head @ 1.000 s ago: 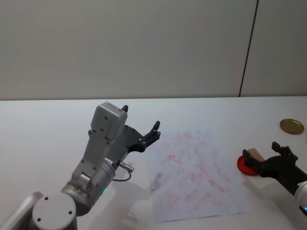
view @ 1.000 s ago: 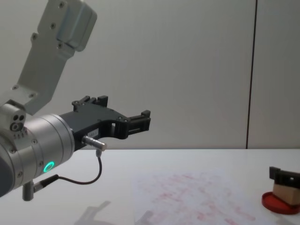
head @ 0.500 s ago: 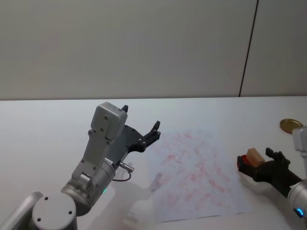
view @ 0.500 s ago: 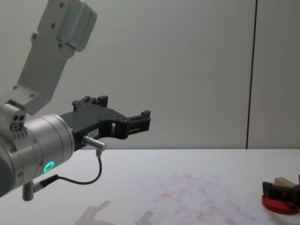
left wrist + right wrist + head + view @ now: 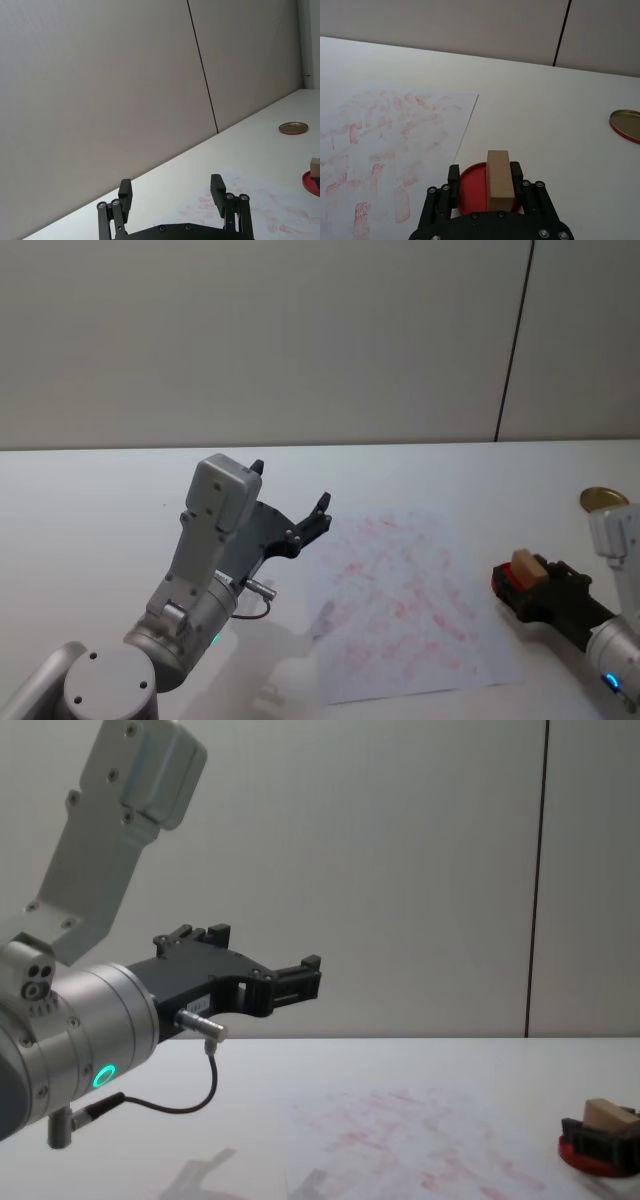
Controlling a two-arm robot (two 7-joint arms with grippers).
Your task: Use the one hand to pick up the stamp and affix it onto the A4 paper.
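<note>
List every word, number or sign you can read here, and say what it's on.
No text here is readable.
Paper: red stamped marks, too faint and blurred to read.
Left gripper: what looks like a small pale label on its body, too small to read.
Stamp, red disc, gold lid: no lettering visible.

We seem to be in a lab or test room. We see a plain grey wall (image 5: 250, 340) and a big white table (image 5: 90, 490).
</note>
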